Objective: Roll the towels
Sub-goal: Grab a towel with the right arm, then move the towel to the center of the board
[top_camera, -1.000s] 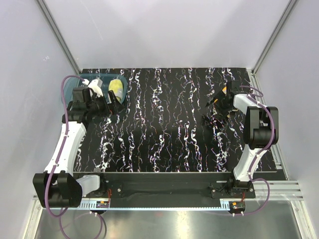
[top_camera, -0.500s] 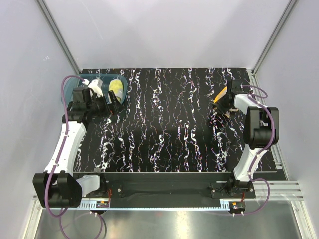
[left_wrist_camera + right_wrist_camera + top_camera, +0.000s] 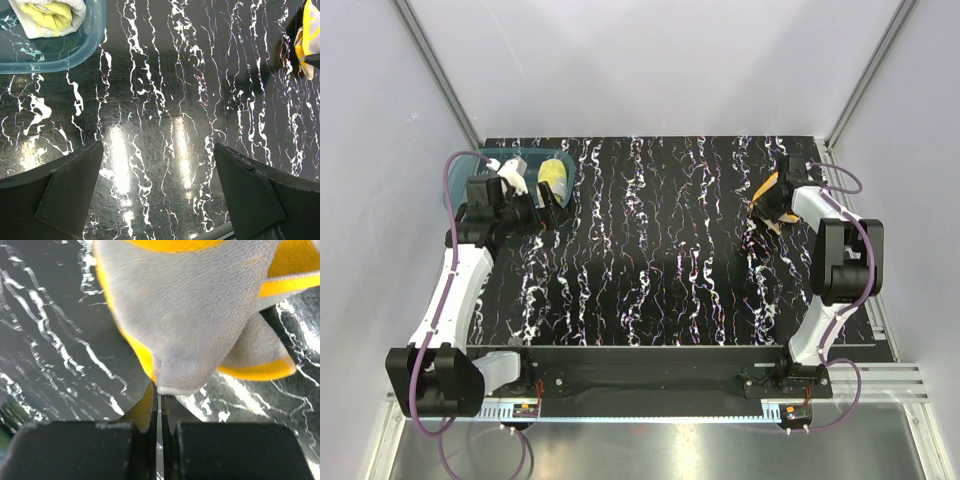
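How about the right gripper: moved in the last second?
Yes. The right gripper shifted toward the table's far right corner, now shut on the orange towel.

Camera layout: one fixed overhead, two wrist-mounted.
Top external looks down from above and behind the arm bases (image 3: 520, 375), which sit at its bottom edge, and takes in the whole black marbled table (image 3: 650, 260) from far off. Left wrist looks steeply down past its own fingers (image 3: 65, 195); the teal basin (image 3: 75, 50) at its upper left and the orange towel (image 3: 309, 37) at its right edge also show in the top view. Right wrist sits very close, that towel filling its upper frame.
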Tool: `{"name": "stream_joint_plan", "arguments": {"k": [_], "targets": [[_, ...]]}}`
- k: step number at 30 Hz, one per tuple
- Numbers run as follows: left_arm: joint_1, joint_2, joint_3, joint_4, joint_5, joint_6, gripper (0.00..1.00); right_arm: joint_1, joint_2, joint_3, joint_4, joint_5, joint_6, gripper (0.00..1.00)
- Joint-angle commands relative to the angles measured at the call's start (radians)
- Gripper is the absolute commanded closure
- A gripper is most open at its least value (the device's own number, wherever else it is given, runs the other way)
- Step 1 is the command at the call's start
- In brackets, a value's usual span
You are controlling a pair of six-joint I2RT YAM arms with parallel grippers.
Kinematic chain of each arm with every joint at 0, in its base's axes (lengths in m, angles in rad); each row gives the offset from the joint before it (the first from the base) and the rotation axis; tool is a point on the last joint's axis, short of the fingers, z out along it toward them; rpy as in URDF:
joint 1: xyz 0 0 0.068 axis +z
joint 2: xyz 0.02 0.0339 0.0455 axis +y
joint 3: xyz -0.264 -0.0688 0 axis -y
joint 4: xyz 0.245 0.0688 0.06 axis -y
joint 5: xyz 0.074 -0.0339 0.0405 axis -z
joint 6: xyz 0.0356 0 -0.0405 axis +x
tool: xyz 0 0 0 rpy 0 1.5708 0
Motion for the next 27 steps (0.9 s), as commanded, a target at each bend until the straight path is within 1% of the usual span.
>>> {"name": "stream_joint_plan", "arguments": {"k": [1, 3, 4, 5, 9, 11, 13, 14, 15, 16, 18, 20, 21, 22, 23, 27], "targets": [[-0.003, -0.022, -0.005, 0.053, -0.008, 0.012, 0.01, 0.024, -0.122, 0.083, -0.035, 0.022, -0.050, 1.00], [-0.002, -0.029, -0.007, 0.058, -0.002, 0.012, 0.01, 0.079, -0.152, 0.127, -0.076, -0.009, -0.084, 1.00], [-0.003, -0.030, -0.008, 0.065, 0.003, 0.011, 0.01, 0.119, -0.179, 0.155, -0.130, -0.014, -0.098, 1.00], [-0.003, -0.033, -0.011, 0.068, 0.011, 0.009, 0.01, 0.145, -0.190, 0.216, -0.159, -0.020, -0.110, 1.00], [-0.002, -0.045, -0.017, 0.085, 0.037, 0.011, 0.01, 0.245, -0.253, 0.368, -0.281, -0.087, -0.155, 1.00], [-0.005, -0.058, -0.025, 0.110, 0.080, 0.012, 0.01, 0.287, -0.282, 0.438, -0.324, -0.174, -0.175, 1.00], [-0.035, -0.067, -0.030, 0.125, 0.087, 0.020, 0.01, 0.309, -0.320, 0.486, -0.372, -0.245, -0.201, 1.00], [-0.049, -0.075, -0.031, 0.127, 0.083, 0.021, 0.01, 0.323, -0.342, 0.486, -0.388, -0.291, -0.224, 1.00], [-0.055, -0.076, -0.031, 0.124, 0.080, 0.024, 0.01, 0.323, -0.365, 0.483, -0.406, -0.296, -0.236, 1.00], [-0.068, -0.076, -0.031, 0.122, 0.074, 0.027, 0.01, 0.323, -0.414, 0.465, -0.458, -0.294, -0.251, 1.00], [-0.083, -0.075, -0.031, 0.119, 0.071, 0.032, 0.01, 0.321, -0.504, 0.419, -0.503, -0.188, -0.276, 1.00], [-0.113, -0.072, -0.030, 0.121, 0.071, 0.032, 0.01, 0.321, -0.559, 0.304, -0.505, -0.137, -0.277, 1.00], [-0.126, -0.067, -0.030, 0.117, 0.069, 0.031, 0.01, 0.321, -0.581, 0.261, -0.493, -0.149, -0.271, 1.00], [-0.156, -0.064, -0.031, 0.116, 0.061, 0.028, 0.01, 0.321, -0.616, 0.173, -0.461, -0.170, -0.262, 1.00], [-0.172, -0.062, -0.031, 0.116, 0.055, 0.023, 0.01, 0.321, -0.630, 0.129, -0.442, -0.231, -0.247, 1.00], [-0.247, -0.082, -0.088, 0.143, 0.029, -0.024, 0.01, 0.323, -0.722, -0.091, -0.396, -0.276, -0.233, 1.00]]}}
